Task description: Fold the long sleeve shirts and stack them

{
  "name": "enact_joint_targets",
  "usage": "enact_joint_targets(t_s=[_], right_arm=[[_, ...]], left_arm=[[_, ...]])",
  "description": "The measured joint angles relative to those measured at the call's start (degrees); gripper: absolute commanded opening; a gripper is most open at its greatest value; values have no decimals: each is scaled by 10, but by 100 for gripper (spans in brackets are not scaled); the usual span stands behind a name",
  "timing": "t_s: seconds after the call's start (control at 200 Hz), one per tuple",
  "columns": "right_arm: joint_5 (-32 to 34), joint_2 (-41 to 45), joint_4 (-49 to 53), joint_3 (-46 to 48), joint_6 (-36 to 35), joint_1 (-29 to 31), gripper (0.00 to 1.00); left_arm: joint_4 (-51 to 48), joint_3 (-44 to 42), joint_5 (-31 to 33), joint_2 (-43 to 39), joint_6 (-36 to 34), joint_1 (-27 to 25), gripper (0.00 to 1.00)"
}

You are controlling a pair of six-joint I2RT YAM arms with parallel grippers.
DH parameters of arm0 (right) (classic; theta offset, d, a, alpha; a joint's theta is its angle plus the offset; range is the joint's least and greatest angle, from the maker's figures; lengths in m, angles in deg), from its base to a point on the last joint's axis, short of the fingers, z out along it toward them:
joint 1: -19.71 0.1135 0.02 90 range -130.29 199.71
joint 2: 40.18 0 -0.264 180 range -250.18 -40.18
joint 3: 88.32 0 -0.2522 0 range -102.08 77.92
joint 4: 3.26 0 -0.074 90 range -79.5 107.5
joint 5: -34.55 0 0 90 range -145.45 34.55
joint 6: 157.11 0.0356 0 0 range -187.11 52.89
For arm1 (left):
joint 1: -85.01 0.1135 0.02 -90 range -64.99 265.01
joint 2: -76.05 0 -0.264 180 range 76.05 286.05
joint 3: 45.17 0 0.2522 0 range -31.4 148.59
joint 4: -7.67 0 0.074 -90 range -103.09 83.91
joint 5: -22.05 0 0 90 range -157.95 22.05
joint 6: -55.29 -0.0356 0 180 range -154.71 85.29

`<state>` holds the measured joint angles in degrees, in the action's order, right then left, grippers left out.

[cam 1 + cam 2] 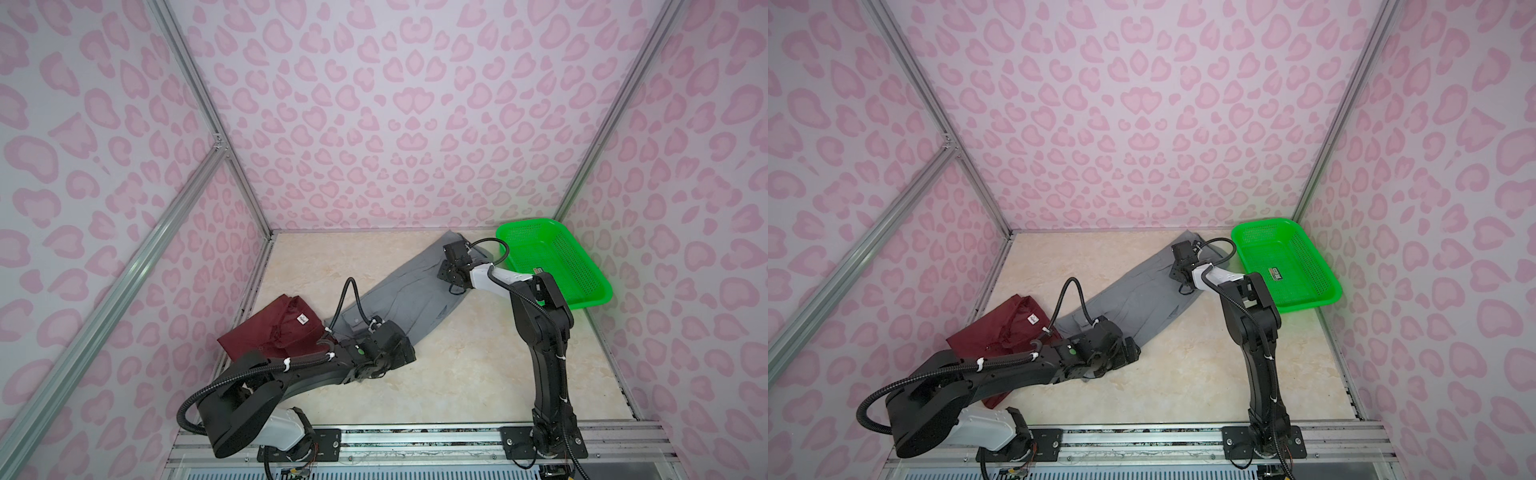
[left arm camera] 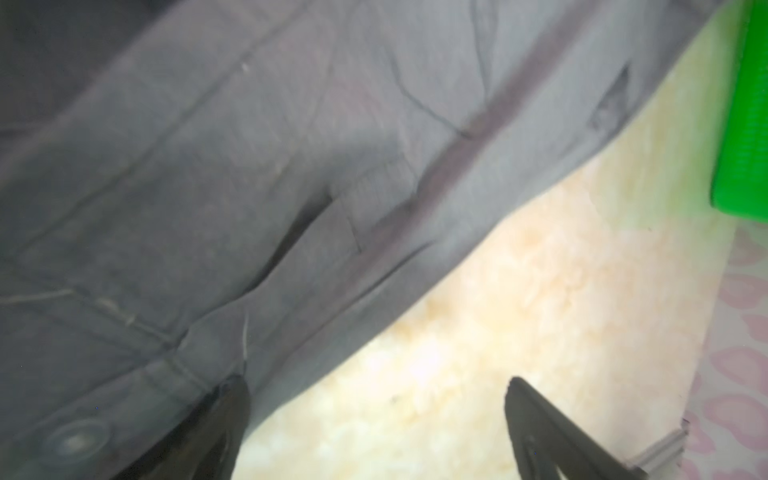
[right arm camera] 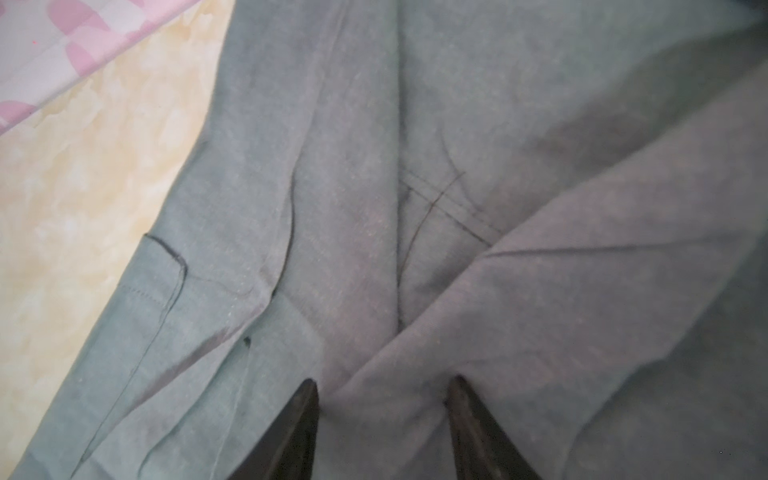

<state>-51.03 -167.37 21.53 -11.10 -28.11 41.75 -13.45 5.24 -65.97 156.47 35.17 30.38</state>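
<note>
The grey long sleeve shirt (image 1: 407, 291) (image 1: 1133, 299) lies in a long diagonal strip from the table's middle left to the far right. The maroon long sleeve shirt (image 1: 274, 328) (image 1: 1000, 328) sits folded at the left, white neck label up. My left gripper (image 1: 409, 353) (image 1: 1129, 351) (image 2: 376, 382) is open wide at the grey shirt's near end, one finger over the cloth's edge (image 2: 291, 166) and the other over bare table. My right gripper (image 1: 453, 284) (image 1: 1183, 284) (image 3: 384, 384) is down on the shirt's far end, jaws half apart, a fold of grey cloth (image 3: 415, 208) between them.
A bright green perforated basket (image 1: 594, 301) (image 1: 1308, 305) (image 2: 744, 124) stands at the far right, close behind the right arm. Pink patterned walls close in the marble tabletop (image 1: 478, 365) on three sides. The left arm's forearm crosses over the maroon shirt's near part.
</note>
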Motion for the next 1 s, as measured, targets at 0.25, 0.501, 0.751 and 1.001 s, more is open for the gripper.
enact_joint_targets(t_s=[0.25,0.501,0.751,1.001], right_arm=[[-18,4,94,-43,-63,-3,53],[-71,191,70,110,-81,39,54],[-172,257,-36,260,6,173,52],[-177,235,-125,289,67,297,50]], left_arm=[[-35,48,66,-52,82,-79,98],[-84,39,96,-197,7,80,98],[-109,53,57,-187,-129,267,98],[-106,67,22,-128,-198,358,98]])
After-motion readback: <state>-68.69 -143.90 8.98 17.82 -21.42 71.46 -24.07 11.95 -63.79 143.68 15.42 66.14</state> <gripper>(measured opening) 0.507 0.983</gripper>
